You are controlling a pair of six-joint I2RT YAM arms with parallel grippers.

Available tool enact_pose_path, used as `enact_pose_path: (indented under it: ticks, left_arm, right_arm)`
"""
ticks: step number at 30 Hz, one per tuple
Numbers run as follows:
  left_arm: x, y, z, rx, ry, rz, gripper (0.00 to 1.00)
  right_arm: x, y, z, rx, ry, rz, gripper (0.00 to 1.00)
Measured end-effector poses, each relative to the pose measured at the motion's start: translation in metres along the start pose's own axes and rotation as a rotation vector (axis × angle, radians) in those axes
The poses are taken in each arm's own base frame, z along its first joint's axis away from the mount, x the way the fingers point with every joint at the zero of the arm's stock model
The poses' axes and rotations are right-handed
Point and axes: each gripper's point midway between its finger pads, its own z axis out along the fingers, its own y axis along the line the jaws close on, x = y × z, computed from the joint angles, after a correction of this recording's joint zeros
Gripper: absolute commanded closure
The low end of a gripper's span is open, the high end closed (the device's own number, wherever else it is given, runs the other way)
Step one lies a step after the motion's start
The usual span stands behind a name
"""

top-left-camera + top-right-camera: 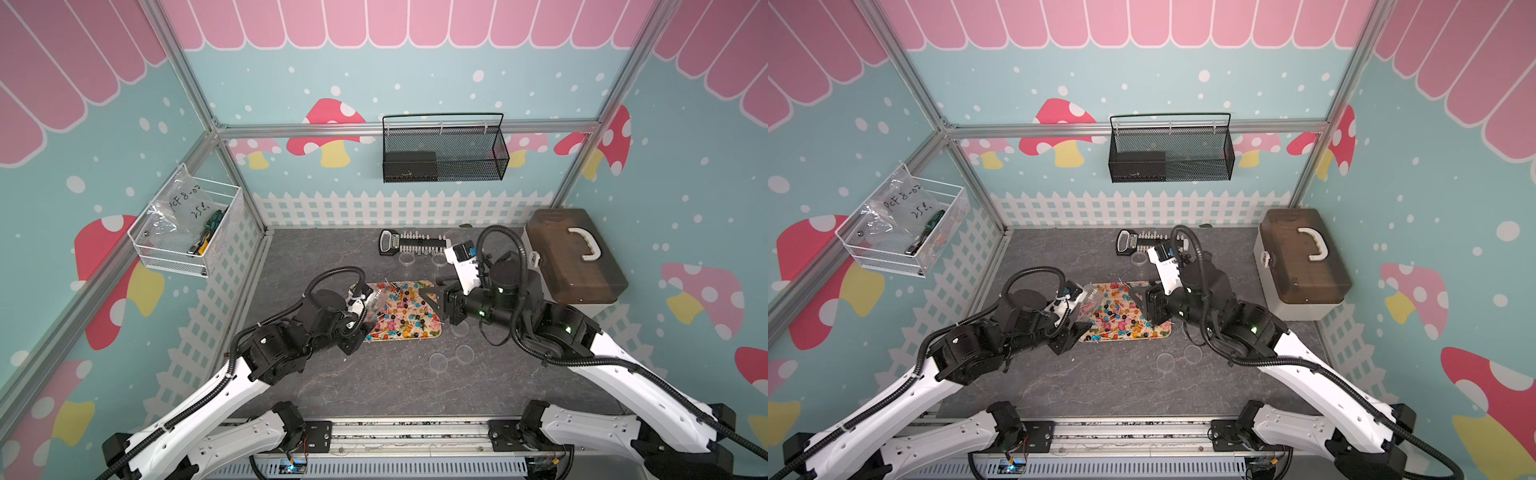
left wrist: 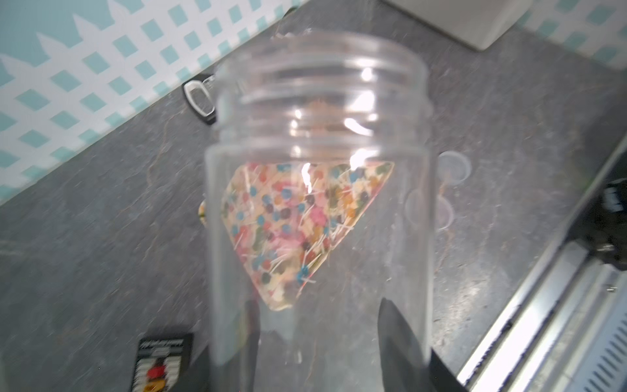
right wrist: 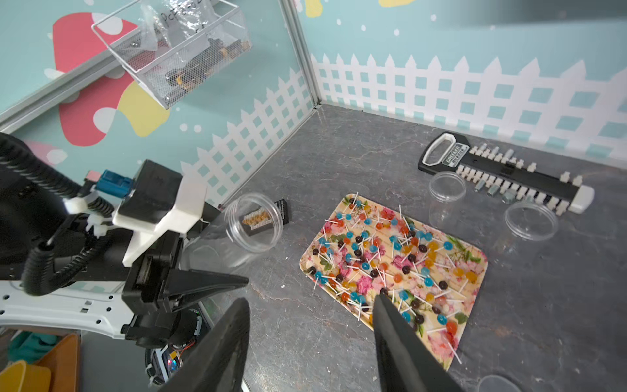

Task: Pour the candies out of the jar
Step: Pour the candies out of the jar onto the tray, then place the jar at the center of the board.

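My left gripper [image 2: 319,302] is shut on a clear plastic jar [image 2: 319,203], a black finger on each side of its lower body. The jar [image 1: 370,305] is tilted, its open mouth over the left end of the flowered tray [image 1: 432,335]; no candy shows inside it. The candies [image 1: 401,311], tiny lollipops on white sticks, lie spread across the tray [image 3: 475,268], and they are plain in the right wrist view [image 3: 390,261]. My right gripper [image 3: 311,298] hangs open at the tray's right end with nothing between its fingers, also visible in a top view [image 1: 430,305].
Two clear cups [image 3: 447,186] [image 3: 531,220] stand behind the tray beside a black bit holder [image 1: 415,243]. Clear lids [image 1: 438,360] lie in front of the tray. A brown-lidded box [image 1: 573,257] fills the back right corner. A small black case [image 3: 283,210] lies behind the jar.
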Motion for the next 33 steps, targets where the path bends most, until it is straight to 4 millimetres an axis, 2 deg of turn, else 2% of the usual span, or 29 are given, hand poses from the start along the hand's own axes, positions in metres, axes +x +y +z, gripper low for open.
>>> enact_pose_path:
  ticks: [4, 7, 9, 13, 17, 27, 33]
  left_arm:
    - [-0.001, -0.021, -0.008, 0.128, -0.098, -0.007, 0.56]
    - [-0.005, -0.032, -0.016, 0.193, -0.158, 0.006, 0.56]
    - [-0.008, -0.037, -0.022, 0.222, -0.194, 0.018, 0.56]
    - [-0.015, -0.042, -0.029, 0.254, -0.245, 0.037, 0.56]
    - [-0.013, -0.043, -0.024, 0.256, -0.236, 0.049, 0.56]
    - [-0.011, -0.045, -0.018, 0.269, -0.219, 0.068, 0.56]
    - [-0.011, -0.047, -0.016, 0.275, -0.215, 0.085, 0.55]
  right_arm:
    - [-0.025, 0.019, 0.010, -0.076, 0.038, -0.072, 0.46]
    - [-0.029, 0.029, 0.021, -0.141, 0.090, -0.114, 0.48]
    - [-0.021, 0.035, 0.030, -0.186, 0.144, -0.134, 0.50]
    - [0.011, 0.041, 0.050, -0.263, 0.290, -0.150, 0.56]
    - [0.033, 0.042, 0.062, -0.302, 0.381, -0.149, 0.60]
    - [0.042, 0.050, 0.058, -0.371, 0.418, -0.163, 0.72]
    - [0.045, 0.056, 0.058, -0.414, 0.429, -0.166, 0.86]
